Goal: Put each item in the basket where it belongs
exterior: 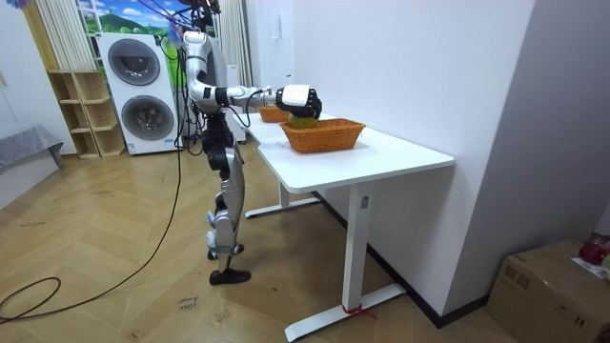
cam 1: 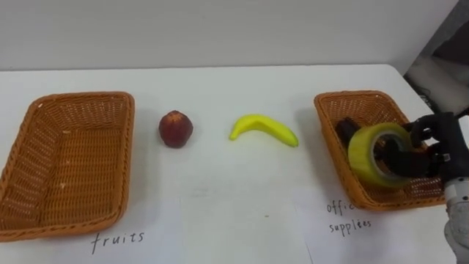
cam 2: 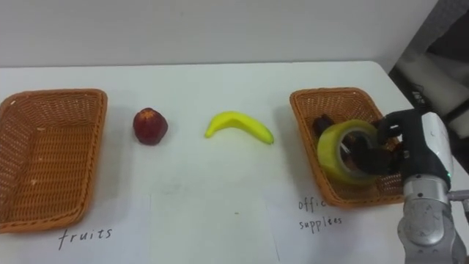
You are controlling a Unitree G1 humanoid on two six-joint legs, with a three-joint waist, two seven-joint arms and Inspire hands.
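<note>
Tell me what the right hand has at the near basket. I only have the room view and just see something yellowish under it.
Observer: A yellow tape roll. The right hand has its fingers curled round it, over the office supplies basket.
Operator: Anything in that basket already?
Observer: One dark item lies near its back wall; I cannot tell what it is.
Operator: And the fruit?
Observer: A peach and a banana lie on the table between the two baskets, neither in the fruits basket.
</note>
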